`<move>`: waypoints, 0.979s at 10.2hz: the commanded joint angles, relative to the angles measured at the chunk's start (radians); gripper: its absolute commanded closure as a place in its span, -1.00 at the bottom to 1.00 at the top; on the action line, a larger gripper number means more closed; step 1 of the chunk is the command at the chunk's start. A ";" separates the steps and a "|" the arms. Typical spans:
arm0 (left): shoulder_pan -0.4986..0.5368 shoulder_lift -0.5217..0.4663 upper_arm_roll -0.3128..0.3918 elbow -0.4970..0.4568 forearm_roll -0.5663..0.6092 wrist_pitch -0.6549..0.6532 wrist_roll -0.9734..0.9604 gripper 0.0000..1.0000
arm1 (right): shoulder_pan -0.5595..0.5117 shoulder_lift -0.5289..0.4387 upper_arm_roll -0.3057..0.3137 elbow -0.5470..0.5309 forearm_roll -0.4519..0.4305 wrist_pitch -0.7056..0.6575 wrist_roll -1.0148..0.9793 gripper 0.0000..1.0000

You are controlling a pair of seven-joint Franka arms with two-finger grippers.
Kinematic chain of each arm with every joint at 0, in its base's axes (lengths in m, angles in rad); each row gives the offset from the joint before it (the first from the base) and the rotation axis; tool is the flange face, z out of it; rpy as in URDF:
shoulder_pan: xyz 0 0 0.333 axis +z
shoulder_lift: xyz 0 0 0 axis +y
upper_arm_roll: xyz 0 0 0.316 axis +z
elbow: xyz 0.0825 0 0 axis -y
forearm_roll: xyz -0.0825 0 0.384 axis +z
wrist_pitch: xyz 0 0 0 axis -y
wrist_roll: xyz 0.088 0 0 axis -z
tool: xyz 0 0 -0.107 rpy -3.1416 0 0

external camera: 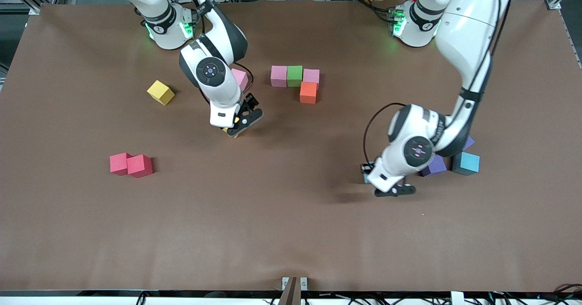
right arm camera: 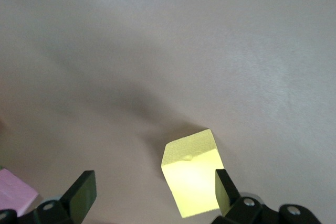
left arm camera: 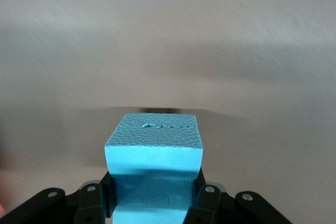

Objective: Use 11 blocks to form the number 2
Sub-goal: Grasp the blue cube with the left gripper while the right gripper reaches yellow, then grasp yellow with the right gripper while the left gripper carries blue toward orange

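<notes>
Front view: the right gripper (external camera: 242,122) is low over mid-worktop (external camera: 282,232), with a yellow block (external camera: 226,130) peeking out beneath it. That arm partly hides a lone pink block (external camera: 240,77). Beside it, toward the left arm's end, lies a touching row of pink (external camera: 278,76), green (external camera: 294,75) and pink (external camera: 311,75), with an orange block (external camera: 308,92) touching the last one, nearer the camera. A second yellow block (external camera: 160,92) and two touching red blocks (external camera: 129,164) lie toward the right arm's end. The left gripper (external camera: 394,190) hangs over bare worktop. Its arm covers part of the purple blocks (external camera: 434,165), and a teal block (external camera: 466,163) sits just beside them.

Left wrist view: the fingers (left arm camera: 207,203) are clamped on a blue block (left arm camera: 155,161), with only bare worktop around it.

Right wrist view: the fingers (right arm camera: 84,190) are spread wide. The yellow block sits between them, close against one finger, and a pink corner (right arm camera: 13,195) shows at the edge.
</notes>
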 commanded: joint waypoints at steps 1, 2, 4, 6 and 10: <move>-0.035 -0.059 0.000 -0.086 -0.009 0.006 -0.077 0.87 | -0.091 -0.035 0.040 -0.129 -0.020 0.132 -0.171 -1.00; -0.051 -0.068 -0.010 -0.105 -0.004 0.006 -0.108 0.89 | -0.124 -0.035 0.059 -0.154 -0.020 0.165 -0.227 -1.00; -0.101 -0.094 -0.023 -0.152 -0.004 0.023 -0.198 0.92 | -0.135 -0.030 0.066 -0.170 -0.020 0.199 -0.282 -1.00; -0.129 -0.094 -0.058 -0.210 -0.004 0.107 -0.301 0.92 | -0.135 -0.024 0.067 -0.211 -0.020 0.266 -0.281 -1.00; -0.120 -0.116 -0.168 -0.286 -0.003 0.145 -0.364 0.89 | -0.137 0.002 0.066 -0.260 -0.020 0.386 -0.333 -1.00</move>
